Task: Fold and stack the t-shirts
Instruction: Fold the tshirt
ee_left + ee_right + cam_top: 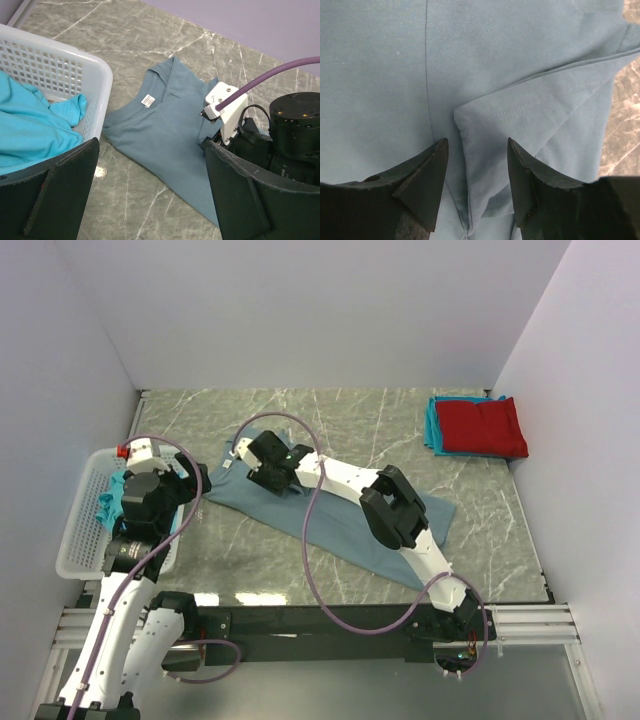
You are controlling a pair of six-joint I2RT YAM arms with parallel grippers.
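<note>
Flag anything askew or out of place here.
The blue-grey t-shirt lies diagonally across the table, half folded, a sleeve flipped over its body. A teal t-shirt sits crumpled in the white basket.

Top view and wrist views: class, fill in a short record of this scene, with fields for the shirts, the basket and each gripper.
Blue-grey shirt: lying partly folded on the table
Red shirt: folded, far right corner, on top of a folded teal shirt
Basket: white, at the left table edge, holds a loose teal shirt
Left gripper: open, empty, beside the basket
Right gripper: open, jaws astride a folded hem of the blue-grey shirt
</note>
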